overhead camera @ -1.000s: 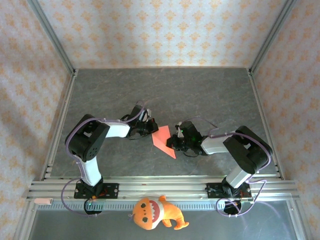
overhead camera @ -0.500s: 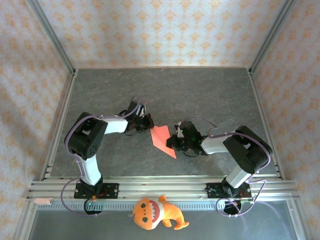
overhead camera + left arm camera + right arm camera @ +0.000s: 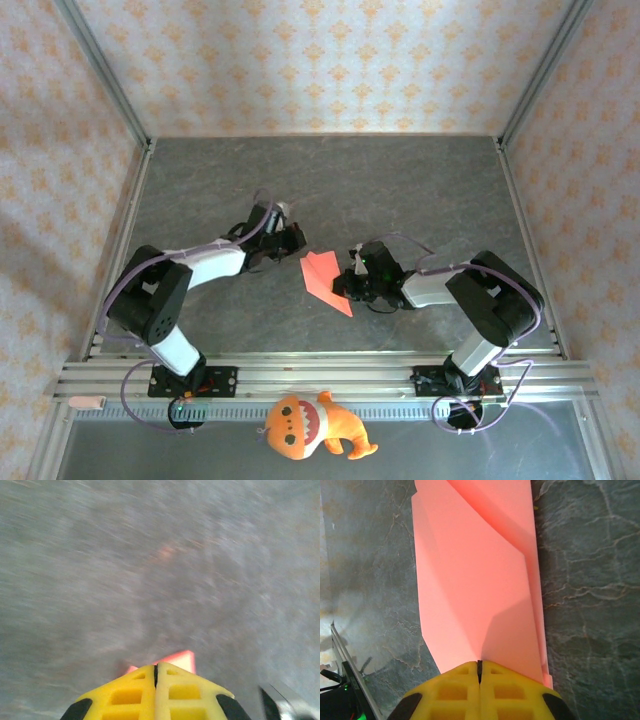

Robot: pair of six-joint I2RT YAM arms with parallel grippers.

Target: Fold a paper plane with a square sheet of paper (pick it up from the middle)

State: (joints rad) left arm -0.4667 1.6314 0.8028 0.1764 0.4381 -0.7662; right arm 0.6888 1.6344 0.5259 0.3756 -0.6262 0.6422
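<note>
Flanking one paper plane (image 3: pixel 322 276): left hand (image 3: pixel 296 240), right hand (image 3: pixel 347 284)

Pairs black joints with white links on left arm (image 3: pixel 215 263) and right arm (image 3: pixel 425 290); trails thin purple cables (image 3: pixel 124 392); ends in yellow fingers (image 3: pixel 520 690) moulded with square hollows, black at the outer edges.

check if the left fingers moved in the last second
Yes: the left fingers drew back from the folded paper, up toward the far wall and slightly left.
</note>
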